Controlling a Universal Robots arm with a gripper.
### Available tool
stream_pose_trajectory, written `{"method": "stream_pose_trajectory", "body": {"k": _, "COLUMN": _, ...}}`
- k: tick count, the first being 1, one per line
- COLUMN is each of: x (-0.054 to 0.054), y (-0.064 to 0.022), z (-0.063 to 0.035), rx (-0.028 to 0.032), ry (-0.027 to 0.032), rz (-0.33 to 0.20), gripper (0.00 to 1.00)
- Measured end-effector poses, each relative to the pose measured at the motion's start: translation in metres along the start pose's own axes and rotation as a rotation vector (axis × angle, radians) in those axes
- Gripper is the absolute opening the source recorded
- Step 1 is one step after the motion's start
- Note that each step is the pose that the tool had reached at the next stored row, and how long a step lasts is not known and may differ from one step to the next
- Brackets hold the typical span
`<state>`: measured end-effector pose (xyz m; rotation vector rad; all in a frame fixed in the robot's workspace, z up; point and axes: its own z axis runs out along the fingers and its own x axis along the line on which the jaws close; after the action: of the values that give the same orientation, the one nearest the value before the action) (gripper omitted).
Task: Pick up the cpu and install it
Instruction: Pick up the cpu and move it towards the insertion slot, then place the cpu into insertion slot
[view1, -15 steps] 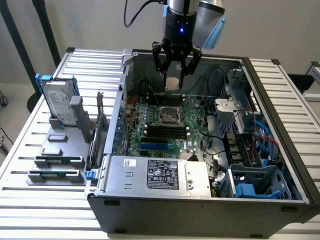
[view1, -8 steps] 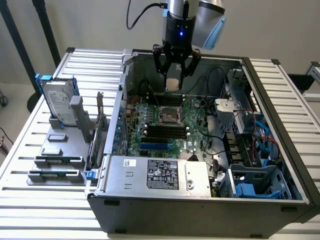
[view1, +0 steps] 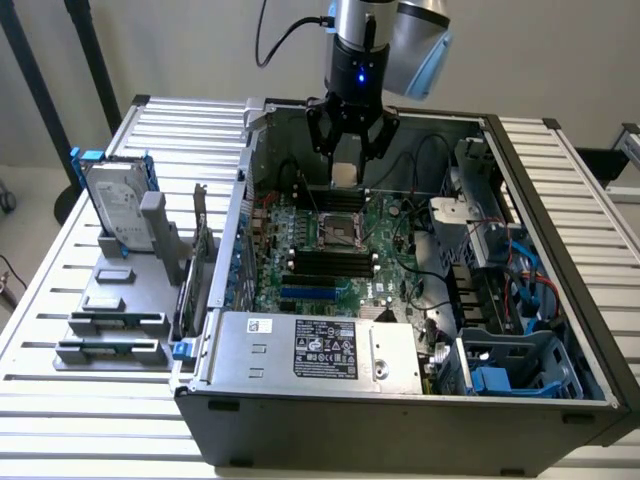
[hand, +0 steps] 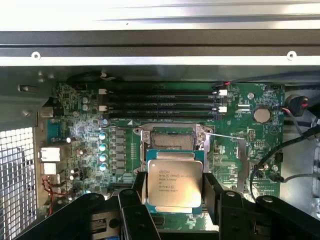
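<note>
Grasping the cpu (hand: 175, 186) by two edges with the fingers (hand: 211, 195), above the open socket (hand: 172, 141) of the motherboard (hand: 250, 150). Reads Intel Xeon on the lid; smaller lines illegible.
</note>
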<state>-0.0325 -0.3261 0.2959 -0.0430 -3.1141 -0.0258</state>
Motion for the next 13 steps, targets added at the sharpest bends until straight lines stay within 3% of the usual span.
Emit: {"method": "stream_pose_trajectory", "body": {"k": 13, "x": 0.0000, "y": 0.0000, "z": 0.0000, "rx": -0.0006, "ry": 0.0003, "rz": 0.000, "gripper": 0.55}}
